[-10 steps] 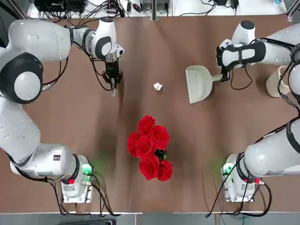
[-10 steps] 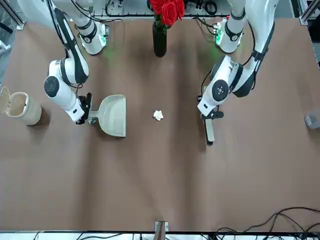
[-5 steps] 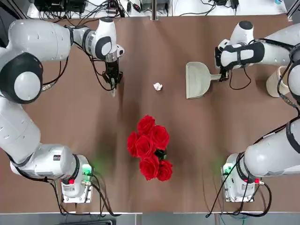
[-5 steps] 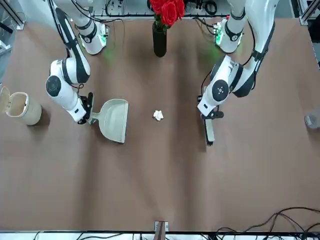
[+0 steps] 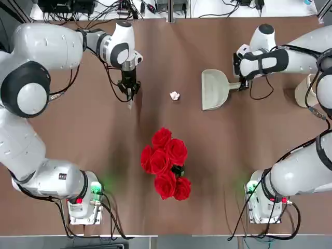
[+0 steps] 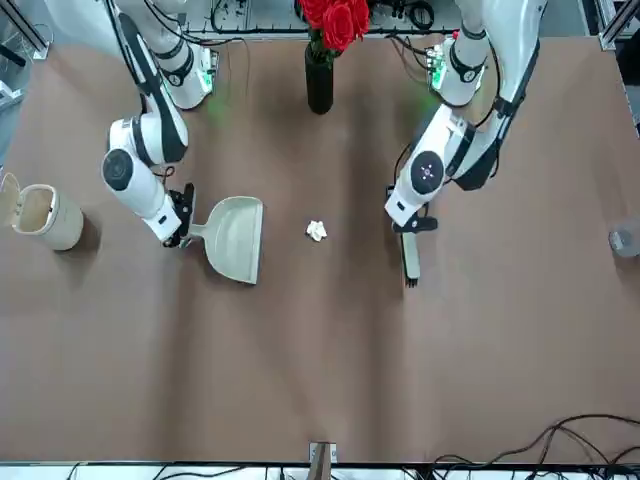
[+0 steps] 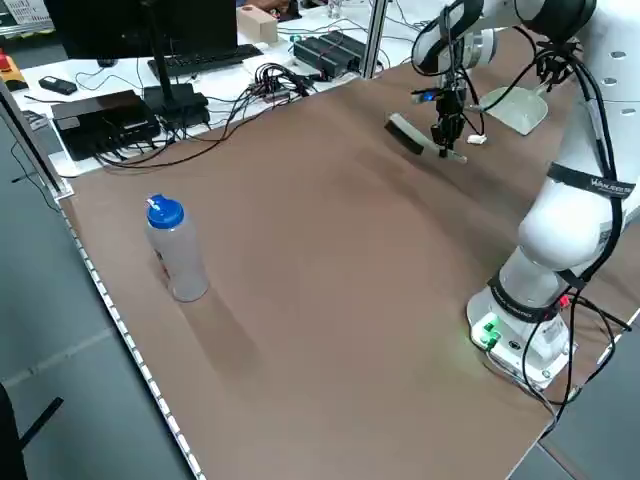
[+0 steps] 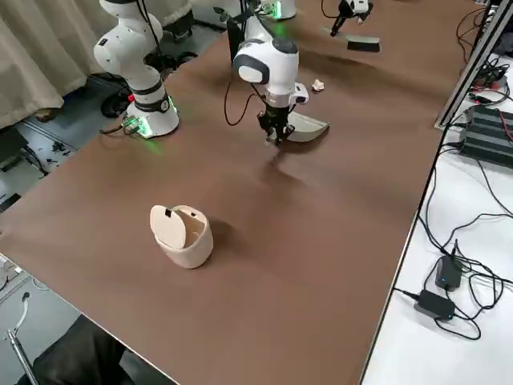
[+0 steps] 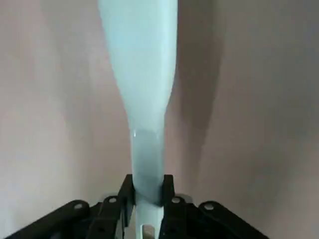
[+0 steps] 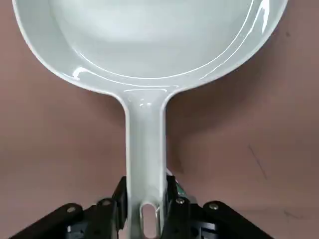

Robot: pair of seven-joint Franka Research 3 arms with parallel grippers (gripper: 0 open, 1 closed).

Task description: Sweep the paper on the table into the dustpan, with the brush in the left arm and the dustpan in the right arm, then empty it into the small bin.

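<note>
Brown matte table point(image 5: 218, 155) fills the scene, ringed by cables and electronics on the benches beyond its edges. No writing can be read; the nearest thing to a label is the blue cap on a clear bottle point(image 7: 173, 250) standing alone toward the left edge. Near the arms' bases, red roses point(image 5: 166, 163) stand in a dark vase point(image 6: 319, 78). Beyond them lies the paper point(image 5: 175, 95), a tiny crumpled white ball on bare table. To its left the left gripper point(image 5: 128, 92) has its fingers clamped on the slim cream brush point(image 6: 410, 259), which has shifted a little closer to the paper than a second ago. To the right the right gripper point(image 5: 241, 85) grips the handle of the pale dustpan point(image 5: 213, 89), which has slid nearer and now turns its open mouth squarely toward the paper. Far right stands the beige bin point(image 8: 185, 235), lid tipped up.
</note>
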